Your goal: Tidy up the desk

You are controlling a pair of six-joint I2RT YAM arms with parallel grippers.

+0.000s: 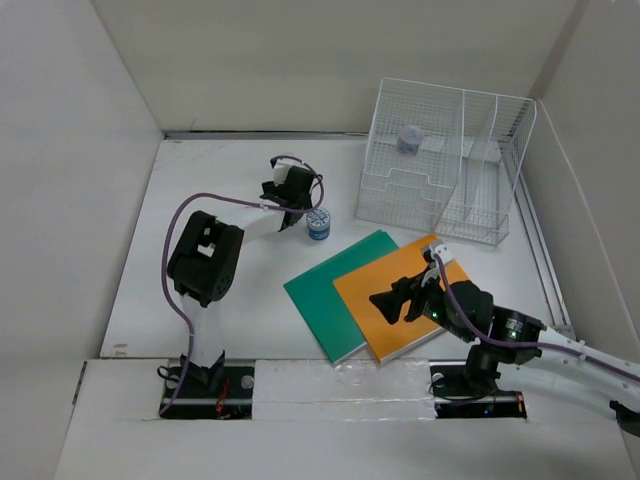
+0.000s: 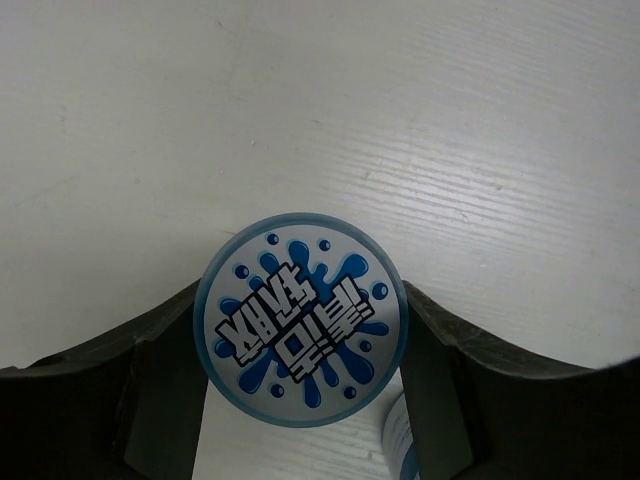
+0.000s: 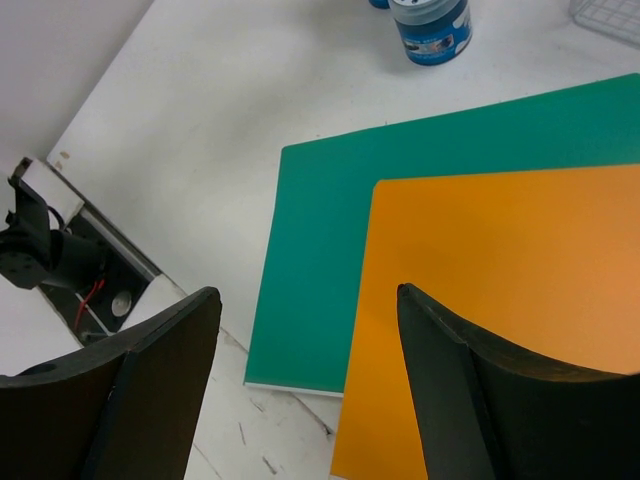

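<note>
Top view: desk (image 1: 260,310), white, fills the middle. Wire rack (image 1: 440,170) at far right. Orange book (image 1: 400,335) overlaps green book (image 1: 325,295). Blue jar (image 1: 318,222) beside left gripper (image 1: 305,205).
Left wrist: fingers (image 2: 150,380) flank jar lid; grip cannot be told.
Right wrist: right gripper (image 3: 305,295) spread wide, empty, above both books.

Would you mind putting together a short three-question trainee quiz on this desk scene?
1. True or false: the orange notebook lies on the green notebook.
2. What does the left gripper straddle? A jar, B pen, C nothing.
3. Is the right gripper open or shut?
Key: 1 true; 2 A; 3 open.
</note>
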